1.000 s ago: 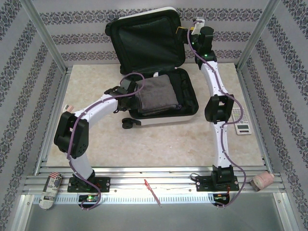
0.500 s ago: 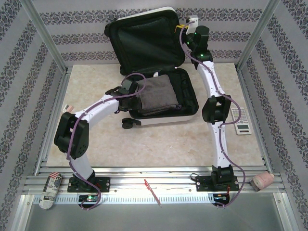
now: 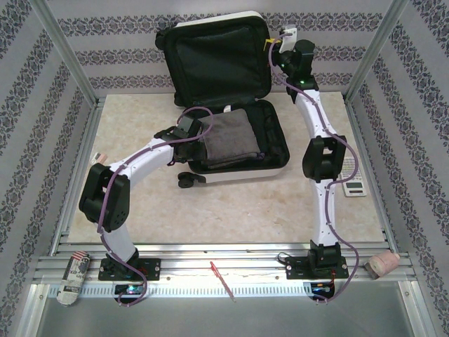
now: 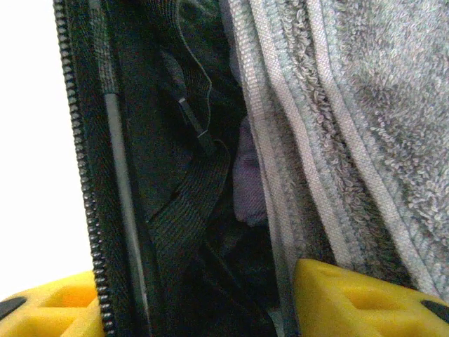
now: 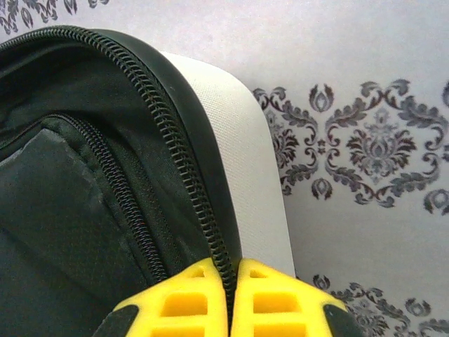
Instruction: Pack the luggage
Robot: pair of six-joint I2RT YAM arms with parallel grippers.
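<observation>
**Item:** luggage (image 3: 238,175), open at 12 o'clock on your table (image 3: 140,203). Base flat, lid (image 3: 210,63) upright, grey towel (image 3: 228,137) packed in the base.
**Right gripper** (image 5: 230,281): newly clenched on the lid's zip rim, at its 2 o'clock corner; a second ago its jaws were apart.
**Left gripper** (image 4: 203,298): jaws apart, unchanged, straddling the base wall at the towel's 9 o'clock edge.
**Reading:** you probably now have the hold for swinging the lid shut.
</observation>
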